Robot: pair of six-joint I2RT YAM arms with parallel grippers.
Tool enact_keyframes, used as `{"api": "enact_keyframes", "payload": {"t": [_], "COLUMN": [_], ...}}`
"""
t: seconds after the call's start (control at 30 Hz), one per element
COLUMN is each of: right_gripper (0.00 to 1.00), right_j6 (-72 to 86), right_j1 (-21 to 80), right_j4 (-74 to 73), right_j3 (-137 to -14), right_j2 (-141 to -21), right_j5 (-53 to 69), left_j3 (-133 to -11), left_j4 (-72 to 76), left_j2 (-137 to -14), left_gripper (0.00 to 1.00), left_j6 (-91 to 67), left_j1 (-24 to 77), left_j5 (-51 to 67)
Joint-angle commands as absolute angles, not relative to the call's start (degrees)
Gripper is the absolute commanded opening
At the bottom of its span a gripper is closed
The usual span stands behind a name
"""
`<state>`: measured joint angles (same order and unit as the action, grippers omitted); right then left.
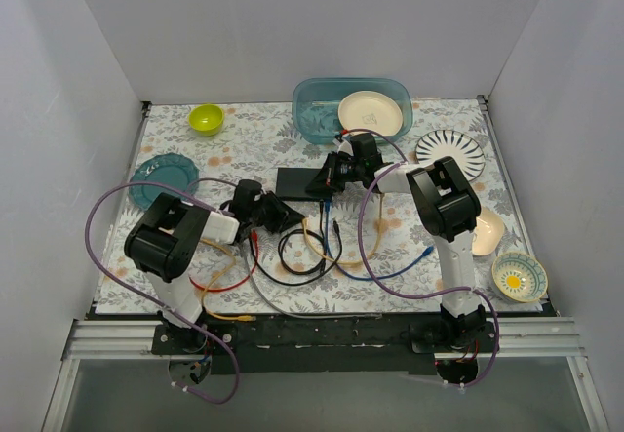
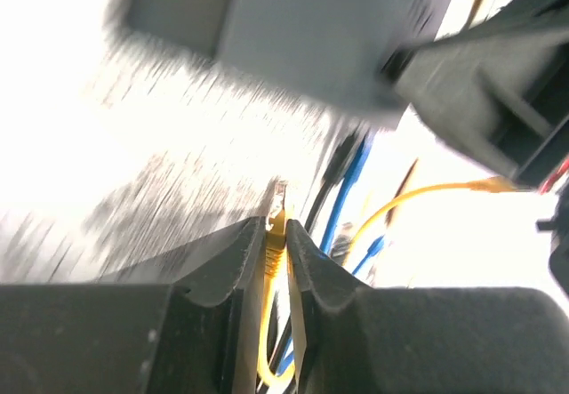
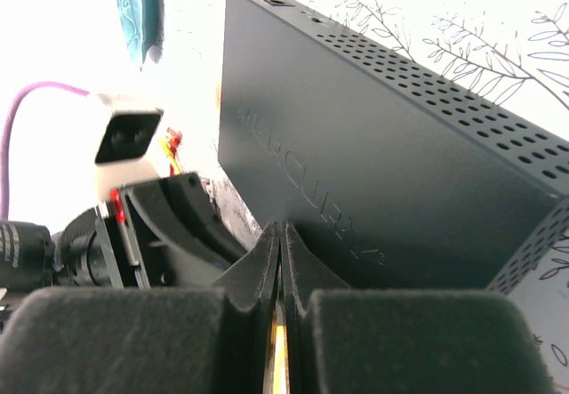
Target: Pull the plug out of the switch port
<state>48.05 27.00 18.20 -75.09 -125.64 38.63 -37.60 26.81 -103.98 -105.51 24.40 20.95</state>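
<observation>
Top view: the switch (image 1: 295,180), a flat matte-black box, lies directly under the tips of the right pincer (image 1: 324,178), which bears on its right end. The left pincer (image 1: 289,219) sits just short of the box's near edge, with loose cables (image 1: 302,252) trailing behind and beside its tips. Left wrist view (blurred): the left pincer (image 2: 278,227) is closed on the plug (image 2: 278,205). The plug's yellow boot is clamped in the grip and its clear tip projects just past the tips. The tip appears free. A washed-out slab, probably the switch (image 2: 302,20), lies ahead of and above the tips, apart from them, and a blue cable (image 2: 348,185) runs just to their right. Right wrist view: the right pincer (image 3: 281,238) is closed, its tips touching the top face of the switch (image 3: 382,163). A yellow sliver (image 3: 278,358) shows in the slit, too thin to identify. The box fills the field ahead of the tips: a smooth dark lid with embossed lettering and rows of small vent holes along the far edge and right side. No ports show here. Judged step: extraction, one pincer bracing, the other pulling, with the plug out and clear of the port. The next move calls for the left pincer to open and let the plug go.
</observation>
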Motion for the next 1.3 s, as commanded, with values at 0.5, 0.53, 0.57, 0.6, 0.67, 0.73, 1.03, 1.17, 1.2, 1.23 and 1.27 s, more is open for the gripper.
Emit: {"api": "enact_keyframes", "payload": {"t": [0.5, 0.53, 0.57, 0.6, 0.67, 0.73, 1.03, 1.17, 1.2, 1.23, 1.27], "right_gripper": [0.06, 0.06, 0.06, 0.06, 0.06, 0.06, 0.06, 0.06, 0.06, 0.06, 0.06], "right_j6": [44.0, 43.9, 43.9, 43.9, 44.1, 44.2, 43.9, 43.9, 43.9, 43.9, 44.0], "right_j1": [26.2, 26.0, 26.0, 26.0, 25.9, 25.9, 25.3, 25.2, 25.1, 25.0, 25.0], "right_j4": [11.3, 11.3, 11.2, 11.2, 11.2, 11.2, 11.3, 11.5, 11.5, 11.5, 11.5], "right_j3": [-71.7, -72.0, -72.0, -72.0, -72.1, -72.2, -71.3, -70.7, -70.5, -70.5, -70.4], "right_j2": [-127.3, -127.4, -127.3, -127.3, -127.4, -127.6, -126.7, -126.9, -126.8, -126.8, -126.7], "right_j5": [34.2, 34.2, 34.1, 34.0, 34.0, 34.1, 34.2, 34.2, 34.2, 34.3, 34.1], "left_j3": [-34.4, -34.7, -35.8, -36.5, -40.7, -44.3, -46.6, -48.5, -49.0, -49.4, -49.5], "left_j4": [-9.4, -7.1, -1.5, 1.4, 5.5, 6.2, 12.9, 12.2, 11.9, 11.8, 11.8], "left_j2": [-69.4, -70.6, -71.6, -73.5, -80.4, -85.2, -99.3, -104.7, -106.5, -107.1, -107.7], "left_gripper": [0.82, 0.82, 0.82, 0.79, 0.74, 0.64, 0.45, 0.44, 0.44, 0.44, 0.44], "left_j6": [-99.7, -99.8, -100.2, -100.5, -100.3, -98.8, -101.2, -102.5, -102.7, -103.3, -104.3], "left_j1": [13.7, 13.7, 13.9, 14.3, 17.0, 21.0, 28.9, 29.1, 29.1, 29.1, 29.1], "left_j5": [7.5, 9.1, 12.4, 14.2, 17.7, 19.3, 20.8, 20.2, 19.9, 18.8, 18.1]}}
